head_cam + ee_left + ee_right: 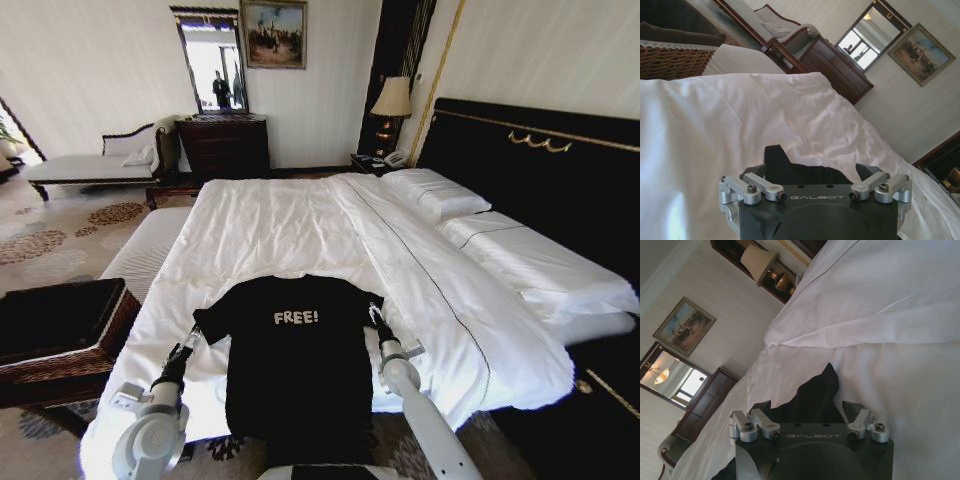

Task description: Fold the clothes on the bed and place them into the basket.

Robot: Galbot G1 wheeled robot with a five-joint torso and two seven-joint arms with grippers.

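Fingertips of left gripper point(812, 172) and right gripper point(810, 410) open at black T-shirt point(290, 370) cloth; shirt hem lost below bed point(300, 225) edge; basket point(60, 335) cropped at left frame border.

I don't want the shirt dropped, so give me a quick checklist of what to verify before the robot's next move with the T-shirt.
1. Left gripper at the T-shirt's left sleeve: ok.
2. Right gripper at the right sleeve: ok.
3. Both grips firm: not ok; each wrist view shows black cloth at the fingers, but they are not closed.
4. Shirt spread flat, "FREE!" facing up: ok, though its hem hangs over the bed edge.
5. Basket within sight on the robot's left: ok.
6. Shirt folded: not ok, not yet folded.
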